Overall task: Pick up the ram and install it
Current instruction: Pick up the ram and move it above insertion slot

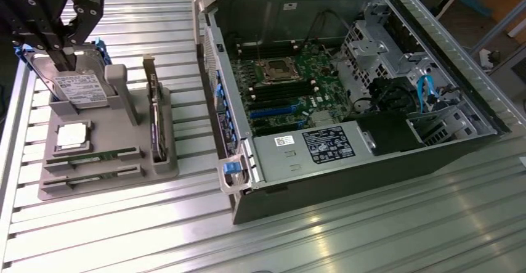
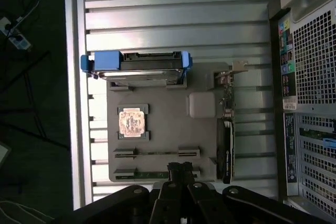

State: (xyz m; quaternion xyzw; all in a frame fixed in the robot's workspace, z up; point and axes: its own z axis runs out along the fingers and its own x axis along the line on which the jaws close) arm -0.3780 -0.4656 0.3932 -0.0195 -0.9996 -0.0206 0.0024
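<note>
Ram sticks (image 1: 92, 157), two alike, sit slotted at the 6 o'clock end of the gray holder (image 1: 111, 134), exterior view, untouched. Claw (image 1: 66, 60) hangs at 12 o'clock over the hard drive (image 1: 82, 91), fingers pressed together, empty. Open PC case (image 1: 329, 190) at 3 o'clock.

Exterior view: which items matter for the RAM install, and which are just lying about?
Job: ram sticks in the gray holder; shut gripper; open computer case.
Lying about: hard drive; CPU chip; expansion card.
</note>
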